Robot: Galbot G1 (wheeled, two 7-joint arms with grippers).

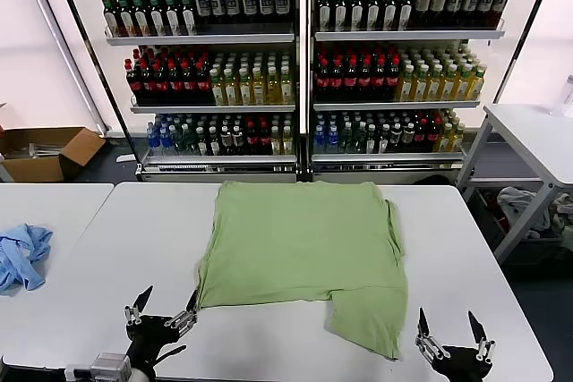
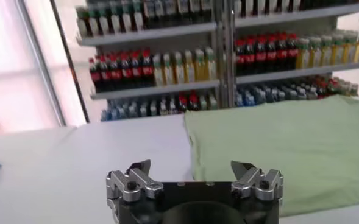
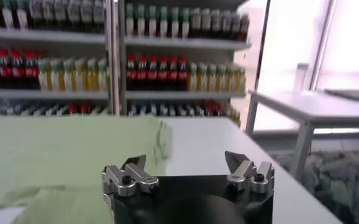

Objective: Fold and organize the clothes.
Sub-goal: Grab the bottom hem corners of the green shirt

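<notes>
Shirt [image 1: 303,252] flat on table [image 1: 107,266], partly folded, one flap near front edge. Left gripper [image 1: 166,303] wide open by shirt corner; right gripper [image 1: 450,328] wide open, near flap. Could pinch two layers, pull fold crooked, or drag shirt off edge.

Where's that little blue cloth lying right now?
In the head view, the blue cloth lies crumpled at the far left edge of the table, well left of the green shirt.

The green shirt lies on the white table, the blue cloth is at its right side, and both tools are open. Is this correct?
Not quite: the head view shows the blue cloth to the left of the green shirt. The rest holds: the shirt lies on the white table, and the left tool and right tool are open.
</notes>
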